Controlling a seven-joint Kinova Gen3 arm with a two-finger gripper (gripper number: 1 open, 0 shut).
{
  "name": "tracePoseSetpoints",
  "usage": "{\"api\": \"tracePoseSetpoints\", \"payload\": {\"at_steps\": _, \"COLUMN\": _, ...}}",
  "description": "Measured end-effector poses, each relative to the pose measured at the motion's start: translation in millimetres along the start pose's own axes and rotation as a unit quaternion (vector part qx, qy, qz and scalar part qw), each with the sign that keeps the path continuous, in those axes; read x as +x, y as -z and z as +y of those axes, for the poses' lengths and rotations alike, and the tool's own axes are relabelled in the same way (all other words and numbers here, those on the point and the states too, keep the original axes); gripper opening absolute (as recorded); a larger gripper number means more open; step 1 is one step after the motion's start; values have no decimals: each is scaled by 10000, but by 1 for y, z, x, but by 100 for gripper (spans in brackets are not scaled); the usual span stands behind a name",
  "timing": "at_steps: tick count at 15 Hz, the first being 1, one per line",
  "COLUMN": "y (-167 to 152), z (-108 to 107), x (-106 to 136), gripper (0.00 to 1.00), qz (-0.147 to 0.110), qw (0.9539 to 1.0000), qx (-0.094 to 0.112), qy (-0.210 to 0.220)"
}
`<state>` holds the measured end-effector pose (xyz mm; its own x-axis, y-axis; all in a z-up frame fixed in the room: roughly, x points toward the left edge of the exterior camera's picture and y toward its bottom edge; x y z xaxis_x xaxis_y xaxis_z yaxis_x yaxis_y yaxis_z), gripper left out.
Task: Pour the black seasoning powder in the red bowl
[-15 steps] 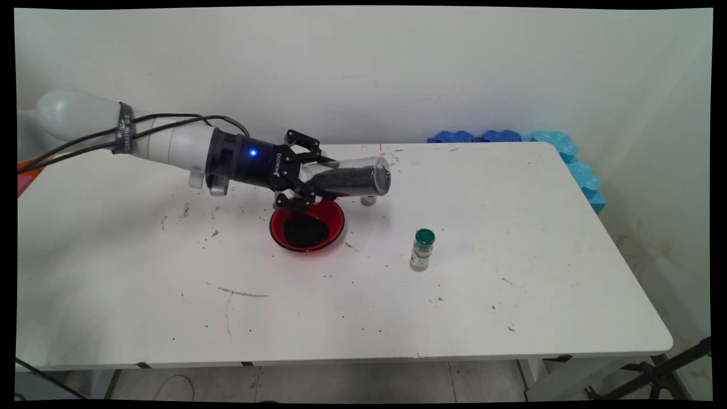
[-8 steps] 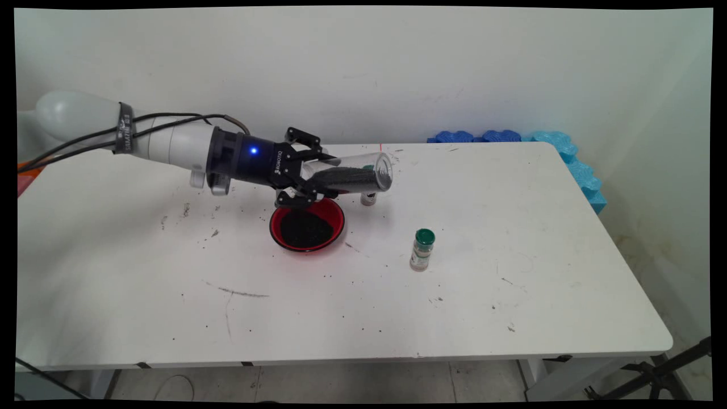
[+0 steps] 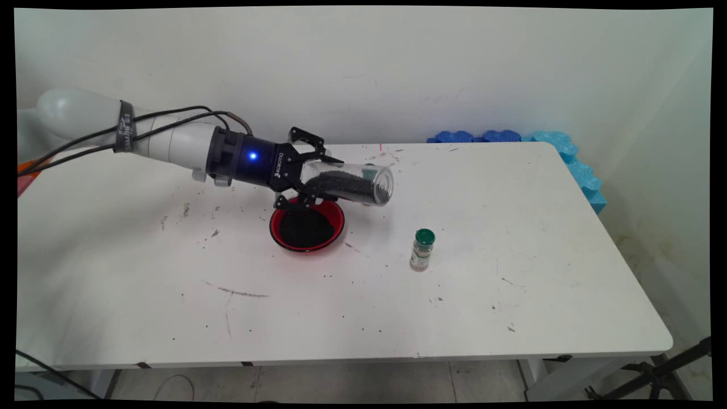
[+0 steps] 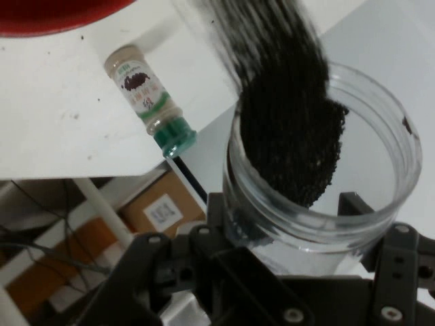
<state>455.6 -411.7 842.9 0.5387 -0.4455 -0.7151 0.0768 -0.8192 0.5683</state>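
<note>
Clamping a clear jar (image 3: 352, 183) of black granules (image 4: 289, 146) on its side, the gripper (image 3: 311, 180) hovers over the red bowl's (image 3: 307, 225) twelve-o'clock rim. Granules could slide toward the jar's three-o'clock end, which overhangs the table (image 3: 511, 318), or its smooth wall could slip between the fingers.

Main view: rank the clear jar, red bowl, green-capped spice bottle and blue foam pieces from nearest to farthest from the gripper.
1. Clear jar, clamped in the gripper, lying nearly on its side, part full of black grains.
2. Red bowl, just below the gripper, holding black grains.
3. Green-capped spice bottle, upright, off to the picture's right and nearer the camera.
4. Blue foam pieces, at the table's far right edge.
</note>
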Motion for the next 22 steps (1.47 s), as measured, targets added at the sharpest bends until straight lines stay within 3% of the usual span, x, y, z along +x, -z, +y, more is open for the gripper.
{"api": "tracePoseSetpoints", "payload": {"at_steps": 3, "y": 0, "z": 2, "x": -2, "gripper": 0, "qz": -31, "qw": 9978, "qx": 100, "qy": -652}}
{"api": "tracePoseSetpoints", "payload": {"at_steps": 5, "y": -1, "z": 3, "x": -3, "gripper": 0, "qz": -59, "qw": 9935, "qx": 179, "qy": -1124}}
{"api": "tracePoseSetpoints", "payload": {"at_steps": 7, "y": -1, "z": 5, "x": -4, "gripper": 0, "qz": -102, "qw": 9860, "qx": 266, "qy": -1644}}
{"api": "tracePoseSetpoints", "payload": {"at_steps": 10, "y": 0, "z": 7, "x": -8, "gripper": 0, "qz": -176, "qw": 9686, "qx": 385, "qy": -2452}}
{"api": "tracePoseSetpoints", "payload": {"at_steps": 13, "y": 0, "z": 10, "x": -13, "gripper": 0, "qz": -236, "qw": 9442, "qx": 472, "qy": -3252}}
{"api": "tracePoseSetpoints", "payload": {"at_steps": 15, "y": 0, "z": 13, "x": -16, "gripper": 0, "qz": -266, "qw": 9227, "qx": 521, "qy": -3812}}
{"api": "tracePoseSetpoints", "payload": {"at_steps": 16, "y": 1, "z": 14, "x": -17, "gripper": 0, "qz": -269, "qw": 9151, "qx": 533, "qy": -3988}}
{"api": "tracePoseSetpoints", "payload": {"at_steps": 18, "y": 1, "z": 19, "x": -21, "gripper": 0, "qz": -267, "qw": 8940, "qx": 528, "qy": -4442}}
{"api": "tracePoseSetpoints", "payload": {"at_steps": 20, "y": 1, "z": 21, "x": -24, "gripper": 0, "qz": -271, "qw": 8800, "qx": 535, "qy": -4711}}
{"api": "tracePoseSetpoints", "payload": {"at_steps": 22, "y": 2, "z": 25, "x": -26, "gripper": 0, "qz": -266, "qw": 8594, "qx": 575, "qy": -5074}}
